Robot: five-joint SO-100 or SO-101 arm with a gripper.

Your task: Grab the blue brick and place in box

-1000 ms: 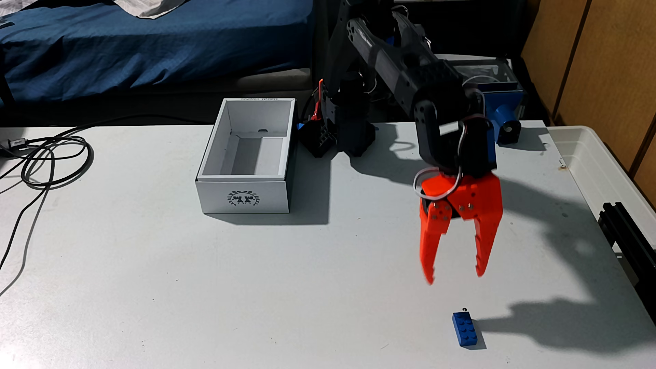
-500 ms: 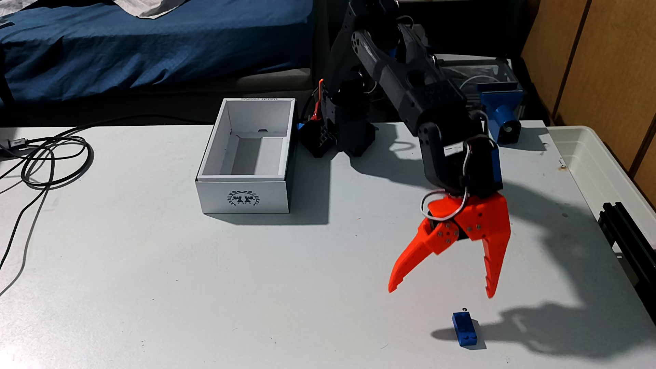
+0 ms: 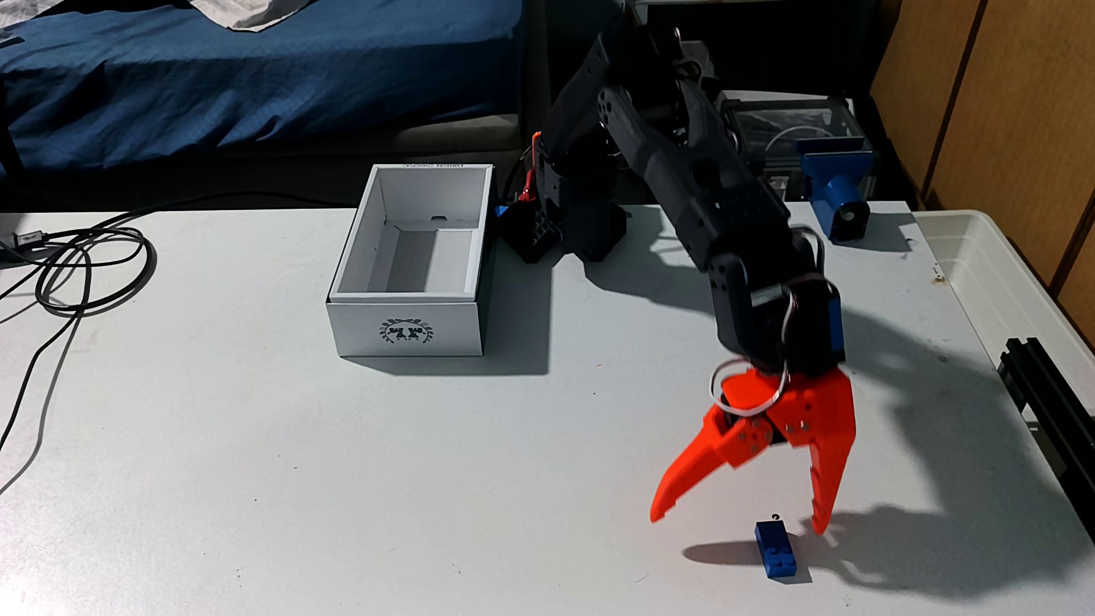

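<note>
The blue brick (image 3: pixel 778 551) lies flat on the white table (image 3: pixel 296 474) near its front edge, right of centre in the fixed view. My orange gripper (image 3: pixel 736 524) hangs just above and behind it, wide open, with one fingertip to the brick's left and the other to its right. Nothing is held between the fingers. The box (image 3: pixel 415 266), white with a dark wreath emblem on its near short side, stands open-topped far to the left of the gripper, and what shows of its inside is bare.
A coil of dark cables (image 3: pixel 83 266) lies at the table's left. A translucent white bin (image 3: pixel 1007 284) sits at the right edge, with a black rail (image 3: pixel 1049 408) in front of it. A blue printed mount (image 3: pixel 838 189) stands behind the arm.
The arm has come down and forward toward the brick. The gripper has spread from narrowly open to wide open, and its shadow now falls over the brick.
</note>
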